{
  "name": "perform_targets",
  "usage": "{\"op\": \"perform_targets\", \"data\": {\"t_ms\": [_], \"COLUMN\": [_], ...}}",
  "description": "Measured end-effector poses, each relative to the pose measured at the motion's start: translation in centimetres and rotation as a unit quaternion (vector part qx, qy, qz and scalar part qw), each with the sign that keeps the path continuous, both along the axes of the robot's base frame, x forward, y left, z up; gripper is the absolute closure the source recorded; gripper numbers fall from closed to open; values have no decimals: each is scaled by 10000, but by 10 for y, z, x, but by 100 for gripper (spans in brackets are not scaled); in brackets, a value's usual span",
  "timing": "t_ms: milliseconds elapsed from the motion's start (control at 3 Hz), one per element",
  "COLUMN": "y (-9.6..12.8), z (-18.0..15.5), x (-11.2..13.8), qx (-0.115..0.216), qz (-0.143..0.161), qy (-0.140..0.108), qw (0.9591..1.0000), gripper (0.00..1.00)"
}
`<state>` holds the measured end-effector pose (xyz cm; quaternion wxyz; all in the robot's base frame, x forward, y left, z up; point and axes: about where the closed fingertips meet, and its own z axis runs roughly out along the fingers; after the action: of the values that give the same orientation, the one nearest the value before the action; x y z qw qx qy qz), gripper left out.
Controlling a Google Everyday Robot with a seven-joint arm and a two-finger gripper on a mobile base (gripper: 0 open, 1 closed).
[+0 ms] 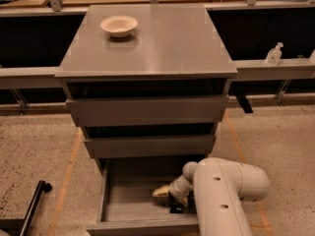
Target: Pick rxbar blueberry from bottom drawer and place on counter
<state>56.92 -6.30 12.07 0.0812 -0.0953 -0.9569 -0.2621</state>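
The bottom drawer (123,211) stands pulled open at the foot of the cabinet, its flat grey floor showing. My gripper (164,192) is down inside it, near the right side, low over the floor. A small dark flat object (176,207), which looks like the rxbar blueberry, lies on the drawer floor just below and right of the gripper and is partly hidden by my arm (221,195). The counter (167,38) is the wide grey slab on top of the cabinet.
A cream bowl (118,25) sits on the counter's far left. Two drawers with taller fronts (147,111) (150,145) are above the open one. A black pole (32,208) lies on the floor at left. A clear bottle (273,54) stands on the right rail.
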Motion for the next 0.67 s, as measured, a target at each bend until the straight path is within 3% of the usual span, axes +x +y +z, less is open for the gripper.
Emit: {"op": "perform_targets", "data": {"t_ms": [667], "y": [0], "z": [7], "x": [0], "qx": [0], "qz": [-1], "qy": [2], "qw": [10000], "gripper": [62]}}
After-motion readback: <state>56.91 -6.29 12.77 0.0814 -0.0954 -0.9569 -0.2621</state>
